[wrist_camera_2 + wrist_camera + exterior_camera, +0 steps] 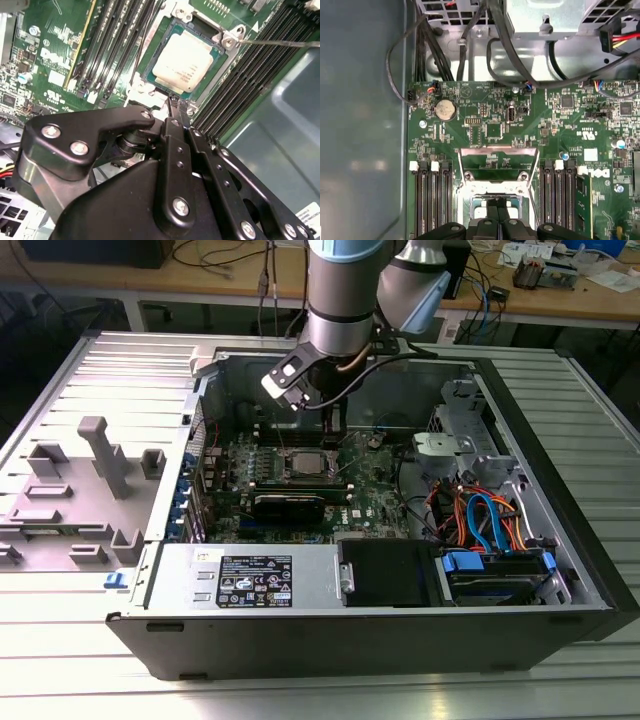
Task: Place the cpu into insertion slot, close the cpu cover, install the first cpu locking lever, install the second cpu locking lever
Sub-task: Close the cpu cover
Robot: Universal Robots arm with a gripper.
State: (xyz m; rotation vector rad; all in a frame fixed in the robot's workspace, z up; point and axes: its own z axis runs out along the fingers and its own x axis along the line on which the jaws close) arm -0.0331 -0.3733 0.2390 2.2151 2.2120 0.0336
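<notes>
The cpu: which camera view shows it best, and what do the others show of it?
The second wrist view: the cpu lies close, its whole silvery top plain. The exterior view shows it small and distant; the first wrist view, part of it behind the gripper.

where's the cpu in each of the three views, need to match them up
Exterior view: the cpu sits in the insertion slot, under the arm.
Second wrist view: pale square in the slot, just past the gripper.
First wrist view: a sliver by the gripper, near the open cpu cover.
Shared landmark: black memory slots flanking it on both sides.
</notes>
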